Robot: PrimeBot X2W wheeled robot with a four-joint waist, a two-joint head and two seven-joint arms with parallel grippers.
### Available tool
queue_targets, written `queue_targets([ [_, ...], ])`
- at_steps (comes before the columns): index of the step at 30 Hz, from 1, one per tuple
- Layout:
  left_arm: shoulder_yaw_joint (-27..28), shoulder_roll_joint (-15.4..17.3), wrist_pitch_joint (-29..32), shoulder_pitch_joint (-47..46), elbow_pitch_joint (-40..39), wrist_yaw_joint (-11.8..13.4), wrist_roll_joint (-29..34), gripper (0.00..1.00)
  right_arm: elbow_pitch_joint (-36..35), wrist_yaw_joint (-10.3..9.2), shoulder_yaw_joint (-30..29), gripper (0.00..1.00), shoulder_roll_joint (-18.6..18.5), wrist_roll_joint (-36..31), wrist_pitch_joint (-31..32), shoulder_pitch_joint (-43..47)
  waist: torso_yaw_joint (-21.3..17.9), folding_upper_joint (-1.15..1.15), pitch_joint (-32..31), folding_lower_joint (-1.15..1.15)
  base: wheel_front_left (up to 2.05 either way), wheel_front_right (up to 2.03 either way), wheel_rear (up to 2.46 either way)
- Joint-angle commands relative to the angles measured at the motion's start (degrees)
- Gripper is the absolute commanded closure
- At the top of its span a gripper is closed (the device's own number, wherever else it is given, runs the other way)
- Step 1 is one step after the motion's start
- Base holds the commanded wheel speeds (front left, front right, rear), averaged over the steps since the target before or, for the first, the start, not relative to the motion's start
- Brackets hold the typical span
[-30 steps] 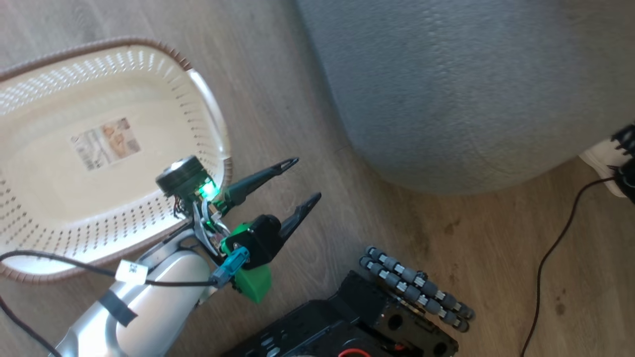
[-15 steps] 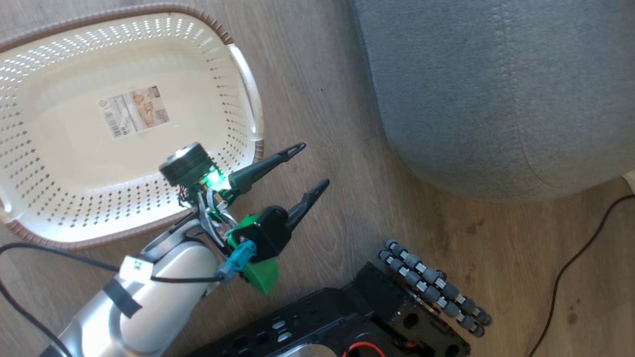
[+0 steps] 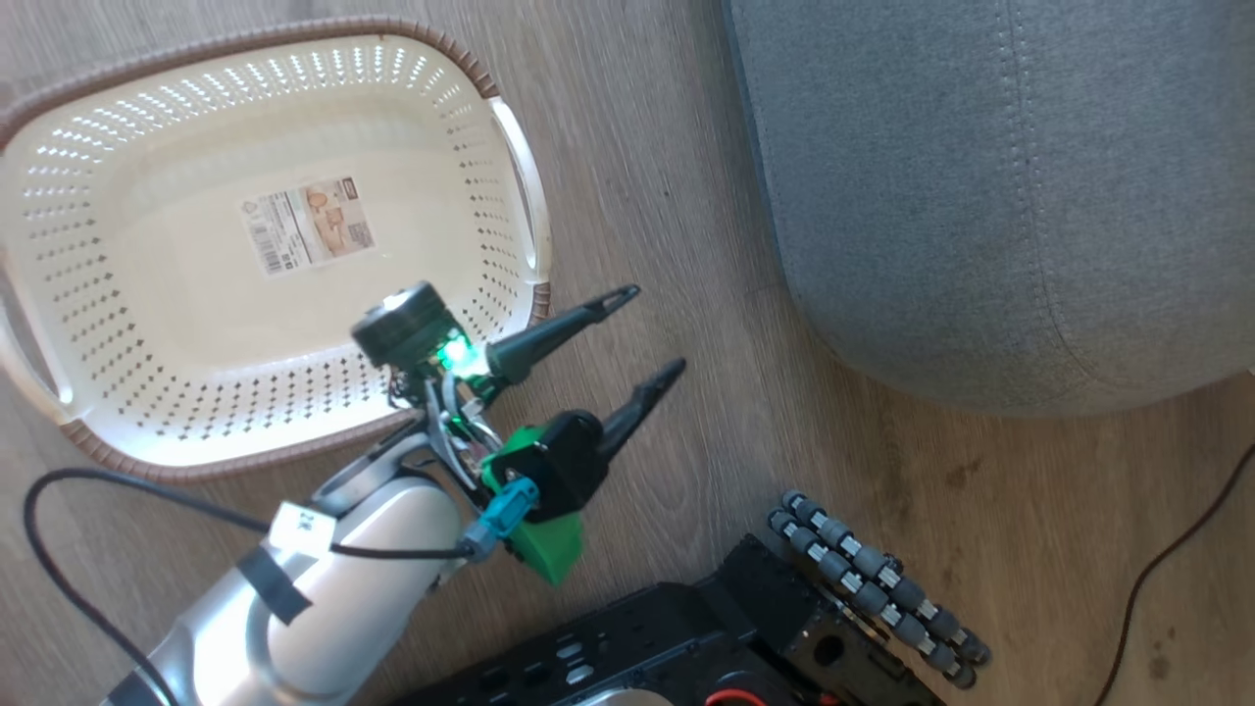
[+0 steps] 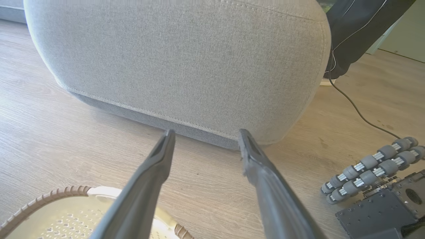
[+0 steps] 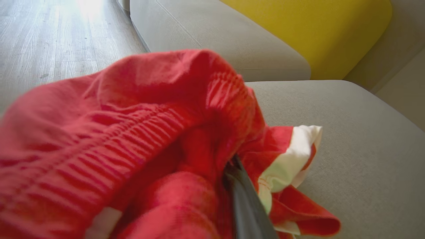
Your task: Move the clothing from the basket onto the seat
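Head view, looking down on a wood-plank floor (image 3: 686,196). The cream perforated basket (image 3: 59,284) sat at upper left, its bottom bare around a label sticker (image 3: 309,224). The left gripper (image 3: 655,330) hung just beside the basket's near right corner, over the floor, its two dark fingers spread apart and holding nothing. The grey seat (image 3: 980,176) stood at upper right, well apart from that gripper.

Right wrist view: the red clothing (image 5: 139,132), with a ribbed elastic band and a white panel, was bunched up close around the right gripper (image 5: 234,176), above the seat cushion (image 5: 358,139), with a yellow cushion (image 5: 305,30) behind. One dark finger showed; the other was buried in cloth, so I cannot tell whether the fingers were clenched on it. The garment's lower folds appeared to touch the cushion.

The step in hand looked like laying this garment on the seat. To do it well, the arm should probably lower until the bulk rests well in from the rounded edge, part the fingers fully, then draw back along their own line. The soft ribbed band could catch on a finger and drag off.
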Motion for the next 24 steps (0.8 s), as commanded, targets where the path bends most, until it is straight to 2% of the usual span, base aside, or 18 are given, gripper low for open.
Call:
queue_targets([
  [1, 0.41, -0.92, -0.28, -0.19, -1.53, 0.44, -0.54, 0.0, -0.57, -0.02, 0.68, 0.0, -1.54, 0.94, -0.27, -0.24, 0.27, 0.0, -0.82, 0.0, 0.0, 0.0, 0.0],
  [3, 0.17, -1.3, -0.28, -0.01, -1.38, 0.62, -0.84, 0.0, 0.54, -0.02, 2.1, 0.0, -1.01, 2.5, 0.46, -0.13, 0.38, 0.0, -1.86, 0.0, 0.0, 0.0, 0.0],
  [11, -0.6, -2.55, -0.28, 0.74, -0.65, 0.81, -1.68, 0.0, 1.73, -0.02, 8.43, 0.0, -2.9, 5.31, 1.59, 1.05, 0.17, 0.0, -7.34, 0.0, 0.0, 0.0, 0.0],
  [24, 1.5, -5.92, -0.28, 3.89, -0.28, 1.88, -3.59, 0.0, -0.27, -0.02, 16.95, 0.0, -6.38, 10.38, 6.31, 3.39, 0.54, 0.0, -21.39, 0.0, 0.0, 0.0, 0.0],
])
